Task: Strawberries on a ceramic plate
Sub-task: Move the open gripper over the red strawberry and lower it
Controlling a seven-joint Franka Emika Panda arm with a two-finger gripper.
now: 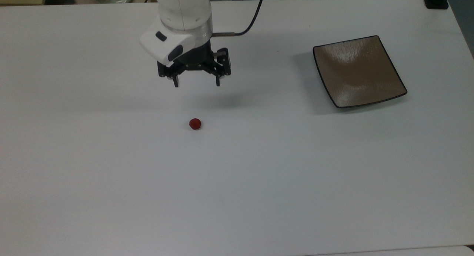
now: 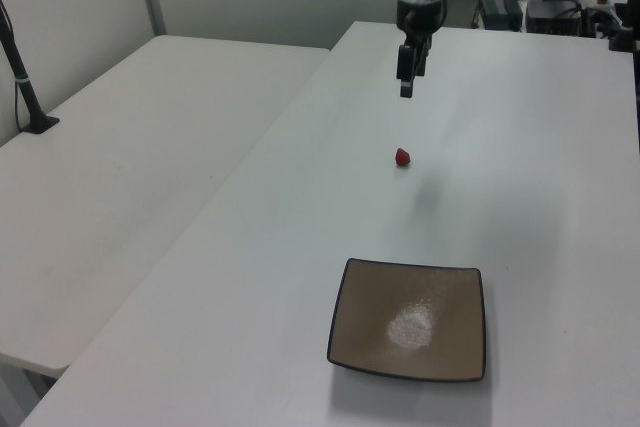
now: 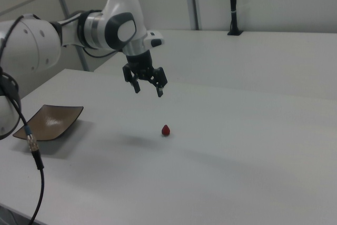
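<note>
1. The strawberry (image 1: 195, 124) is a small dark-red berry lying alone on the white bench (image 1: 237, 182), near the middle of its surface; it shows in the left view (image 2: 402, 157) and the right view (image 3: 166, 130) too
2. Nothing touches the strawberry; bare bench surrounds it on all sides
3. The end effector (image 1: 196, 82) hangs in the air above the bench, pointing down, its two black fingers spread wide with nothing between them
4. In the top view the end effector sits above the strawberry in the picture, roughly in line with it; in the left view (image 2: 405, 87) it is above and slightly toward the far end of the bench from the strawberry; in the right view (image 3: 148, 91) it is up and to the right view's left of the strawberry
5. A soft shadow falls on the bench between the end effector and the strawberry in the top view
6. The ceramic plate (image 1: 358, 71), square, glossy brown with a thin black rim, rests on the bench well apart from the strawberry, toward the top view's right; it is empty (image 2: 410, 319) (image 3: 48, 121)
7. A black cable (image 1: 251, 20) runs from the white arm (image 1: 183, 11) behind the end effector
</note>
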